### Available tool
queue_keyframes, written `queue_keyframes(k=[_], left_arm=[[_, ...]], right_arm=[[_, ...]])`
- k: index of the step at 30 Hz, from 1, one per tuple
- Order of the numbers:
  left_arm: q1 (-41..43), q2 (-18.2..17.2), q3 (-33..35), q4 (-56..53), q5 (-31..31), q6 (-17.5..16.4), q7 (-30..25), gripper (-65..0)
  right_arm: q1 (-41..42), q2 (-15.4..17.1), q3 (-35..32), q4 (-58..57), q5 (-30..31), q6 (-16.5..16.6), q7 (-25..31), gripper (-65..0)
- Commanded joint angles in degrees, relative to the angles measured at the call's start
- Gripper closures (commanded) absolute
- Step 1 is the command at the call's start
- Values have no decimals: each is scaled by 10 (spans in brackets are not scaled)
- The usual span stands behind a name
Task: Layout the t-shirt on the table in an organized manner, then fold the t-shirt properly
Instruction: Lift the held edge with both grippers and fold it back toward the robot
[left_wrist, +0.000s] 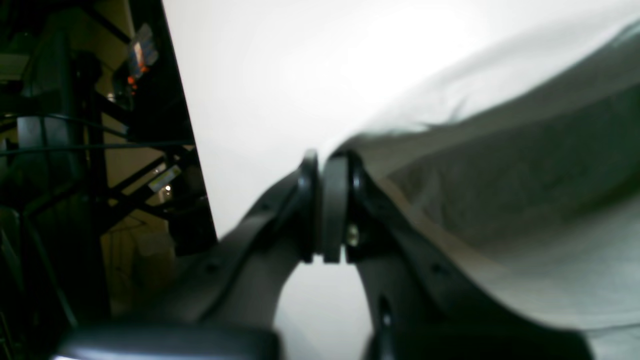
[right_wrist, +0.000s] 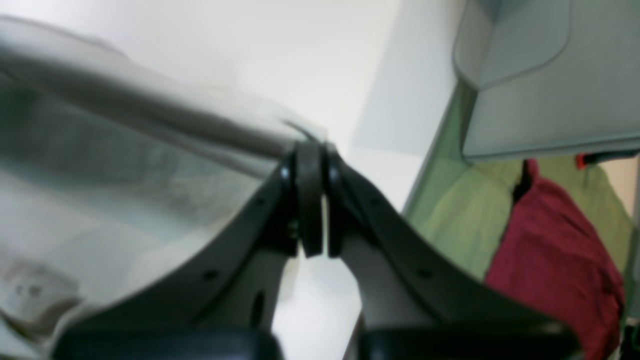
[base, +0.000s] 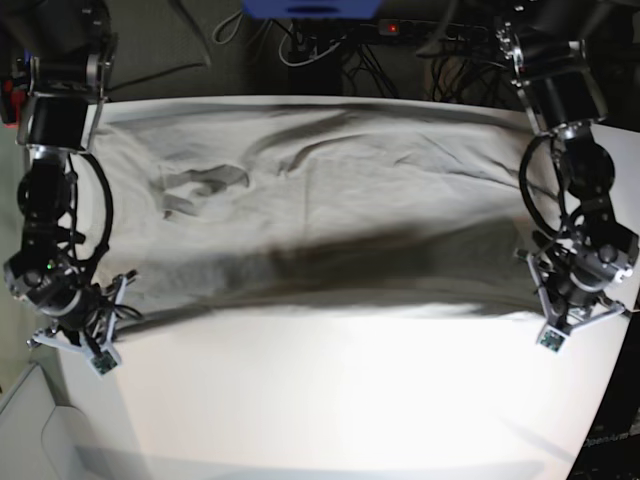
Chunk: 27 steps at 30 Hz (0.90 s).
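Note:
The light grey-beige t-shirt (base: 320, 200) lies spread wide over the far half of the white table (base: 350, 400), its near edge raised and pulled taut, with a dark shadow band under it. My left gripper (left_wrist: 327, 200) is shut on the t-shirt (left_wrist: 500, 165), which stretches off to the right; in the base view this gripper (base: 540, 268) sits at the shirt's right end. My right gripper (right_wrist: 315, 197) is shut on the t-shirt (right_wrist: 125, 150), which runs off to the left; in the base view it (base: 118, 290) is at the shirt's left end.
Dark frame bars and cables (left_wrist: 90, 150) stand past the table's edge in the left wrist view. Beyond the table edge in the right wrist view are green and red cloth (right_wrist: 550, 250) and a grey panel (right_wrist: 540, 75). Cables and a power strip (base: 400, 30) lie behind the table.

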Motion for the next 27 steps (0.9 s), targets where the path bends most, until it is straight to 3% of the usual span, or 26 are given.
queue_keyframes(k=[1,5,14,22,27], left_arm=[[-3,-7,-3,17,1,3,-5,-5],[30,-7,-3,53,1,3,-5,-5],[105,-5,-34,127,-1,3,-4,-5],[173,-5,-64,130,-2,3,-12,-5],[179,11,-62,129,-3,3,-12,-5]], right_arm=[[5,9,3,25,0,6,1,0],[-36,9,12,89,0,6,-25,0],[-151,5,39,210,-1,6,-25,0],[-240,-24,71,248,3,6,-18,0],[-247,-48,69,248,1,6,-23,0]])
